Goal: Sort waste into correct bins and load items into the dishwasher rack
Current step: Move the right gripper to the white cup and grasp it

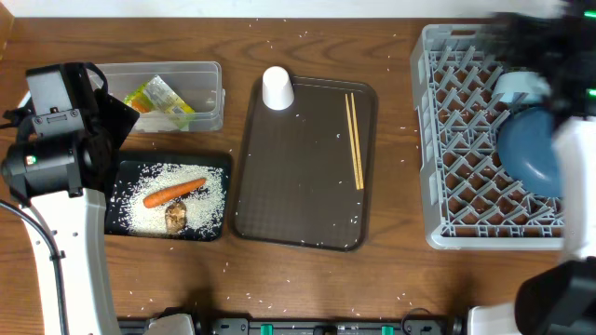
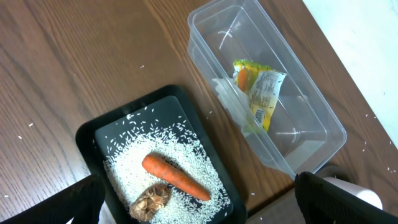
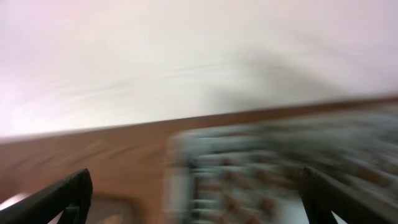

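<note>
The clear tub (image 1: 209, 73) holds the foil wrapper (image 1: 158, 100), which also shows in the left wrist view (image 2: 258, 93). The black tray (image 1: 216, 160) holds rice (image 2: 186, 149), the carrot (image 2: 174, 176) and the brown lump (image 2: 150, 201). My left gripper (image 2: 199, 190) is open and empty above the black tray. The white cup (image 1: 277, 88) and chopsticks (image 1: 355, 140) lie on the brown serving tray (image 1: 298, 177). The grey rack (image 1: 456, 140) holds the dark blue plate (image 1: 531, 154) and a pale blue dish (image 1: 519, 86). My right gripper (image 3: 196, 186) is open and blurred over the rack. The tissue is not in view.
Loose rice grains are scattered over the wooden table (image 1: 391, 279). The white cup's edge shows at the bottom right of the left wrist view (image 2: 364, 196). The right arm (image 1: 549, 37) blurs across the rack's far right corner.
</note>
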Controlling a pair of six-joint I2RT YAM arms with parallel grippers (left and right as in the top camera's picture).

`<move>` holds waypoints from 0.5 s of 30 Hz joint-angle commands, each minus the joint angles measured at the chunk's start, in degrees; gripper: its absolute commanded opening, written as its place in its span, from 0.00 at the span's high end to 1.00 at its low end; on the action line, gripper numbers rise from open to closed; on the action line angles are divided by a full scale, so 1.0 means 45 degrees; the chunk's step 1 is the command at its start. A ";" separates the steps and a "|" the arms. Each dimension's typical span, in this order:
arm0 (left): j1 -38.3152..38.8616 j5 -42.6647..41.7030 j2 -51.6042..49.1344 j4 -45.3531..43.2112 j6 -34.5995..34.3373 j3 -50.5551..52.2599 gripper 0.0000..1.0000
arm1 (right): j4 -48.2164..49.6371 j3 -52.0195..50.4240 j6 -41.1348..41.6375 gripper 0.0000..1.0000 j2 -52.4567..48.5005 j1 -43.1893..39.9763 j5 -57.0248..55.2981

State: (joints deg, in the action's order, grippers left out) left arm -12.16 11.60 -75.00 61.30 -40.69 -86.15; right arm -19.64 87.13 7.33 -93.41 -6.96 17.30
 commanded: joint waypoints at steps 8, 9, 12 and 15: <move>-0.0010 0.0204 0.0019 0.0039 -0.0024 -0.0097 0.02 | 0.2735 0.0058 -0.0408 0.01 -0.2681 0.7023 -0.2909; -0.0010 0.0204 0.0019 0.0039 -0.0029 -0.0097 0.02 | 0.3157 0.0112 -0.0413 0.01 -0.3172 0.7582 -0.3196; -0.0010 0.0204 0.0019 0.0039 -0.0029 -0.0097 0.02 | 0.3473 0.0559 -0.0413 0.01 -0.4260 0.8374 -0.3861; -0.0010 0.0204 0.0019 0.0039 -0.0024 -0.0097 0.02 | 0.3478 0.1273 -0.0413 0.01 -0.5338 0.8728 -0.3905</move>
State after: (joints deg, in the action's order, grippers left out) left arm -12.16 11.60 -75.00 61.30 -40.69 -86.15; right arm -4.43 89.52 5.82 -114.41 31.81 3.64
